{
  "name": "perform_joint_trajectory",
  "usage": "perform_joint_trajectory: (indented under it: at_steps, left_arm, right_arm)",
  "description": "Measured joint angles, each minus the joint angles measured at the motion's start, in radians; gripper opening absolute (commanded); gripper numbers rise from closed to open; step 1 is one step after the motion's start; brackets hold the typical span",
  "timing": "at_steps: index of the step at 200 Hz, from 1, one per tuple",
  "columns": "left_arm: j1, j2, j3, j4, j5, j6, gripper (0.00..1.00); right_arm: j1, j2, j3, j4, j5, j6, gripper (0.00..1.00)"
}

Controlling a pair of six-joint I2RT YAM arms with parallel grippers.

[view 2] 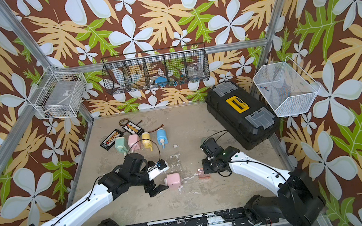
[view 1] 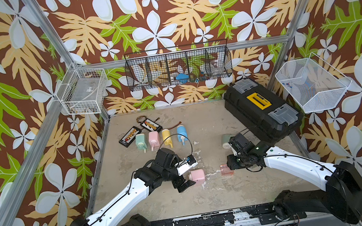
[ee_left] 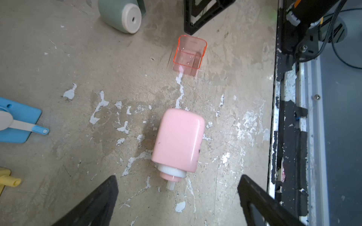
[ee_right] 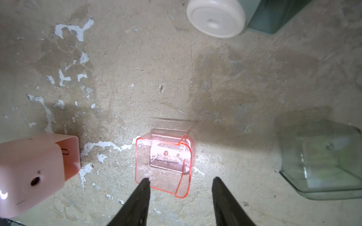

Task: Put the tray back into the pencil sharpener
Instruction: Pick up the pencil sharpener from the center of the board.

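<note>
Left gripper (ee_left: 178, 177): wide open and empty, jaws flanking the sharpener's crank end, clear of it.
Pencil sharpener (ee_left: 178, 139): pink rounded box in smooth matte plastic, on its side with a white collar and stub at one end.
Table (view 1: 164, 202): gritty, scuffed, white paint chips.
Tray (ee_right: 164, 162): on the table just beside the sharpener, not touching. See-through pink, glowing orange edges, thin walls, notched rim. It looks light, stiff, slick and crack-prone, so pinch two opposite flat walls gently.
Right gripper (ee_right: 180, 178): jaws apart over the tray's near edge, one finger at its wall, the other clear. Nothing clamped yet.
</note>
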Motion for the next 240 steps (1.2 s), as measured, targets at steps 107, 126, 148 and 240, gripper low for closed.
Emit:
perform_joint_trajectory:
  at_steps: [107, 126, 148, 240]
  left_arm:
    - [-0.047, 0.209, 0.071, 0.01, -0.045, 0.132, 0.95]
    - [-0.055, 0.245, 0.079, 0.024, -0.051, 0.143, 0.9]
    - [-0.07, 0.286, 0.079, 0.045, -0.061, 0.15, 0.84]
    - [-0.098, 0.35, 0.09, 0.069, -0.077, 0.187, 0.5]
  right_arm:
    - [-0.031, 0.08, -0.051, 0.048, 0.014, -0.035, 0.37]
    - [-0.033, 0.08, -0.058, 0.055, 0.013, -0.035, 0.35]
    - [-0.034, 0.072, -0.064, 0.068, 0.01, -0.035, 0.35]
    - [-0.039, 0.045, -0.093, 0.086, -0.012, -0.035, 0.34]
